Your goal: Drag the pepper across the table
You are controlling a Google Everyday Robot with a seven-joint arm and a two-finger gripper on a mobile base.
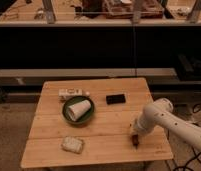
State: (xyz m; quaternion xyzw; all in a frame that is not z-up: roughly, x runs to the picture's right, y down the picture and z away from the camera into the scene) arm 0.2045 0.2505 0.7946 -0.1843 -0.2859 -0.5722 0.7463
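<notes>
Downward, arm (159,114) steeply angled; claw (135,134) atop pepper (136,142) on table (106,142); grip unclear.

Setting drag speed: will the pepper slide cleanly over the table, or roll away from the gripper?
The pepper looks tiny and oblong, so it is probably light and apt to roll or pivot sideways. The table has smooth-looking planks, so it should slide easily. The gripper sits directly over it, not far from the table's edge.
</notes>
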